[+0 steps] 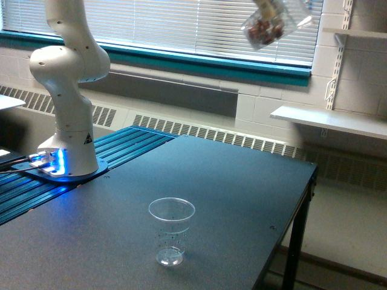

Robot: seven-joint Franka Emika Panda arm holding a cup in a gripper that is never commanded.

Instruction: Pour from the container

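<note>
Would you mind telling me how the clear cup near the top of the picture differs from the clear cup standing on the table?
The raised cup hangs tilted high in front of the blinds; the table cup stands upright on the dark table. The raised cup holds dark reddish-brown contents; the table cup looks empty. The table cup has small dark printed marks; none are discernible on the raised cup. Both are clear plastic.

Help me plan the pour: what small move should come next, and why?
Probably carry the held cup down and toward the exterior view's left until it is over the empty cup on the table. The held cup sits high at the top edge, tilted, with dark contents inside, well off to the right of the empty one, so pouring now would likely miss.
</note>
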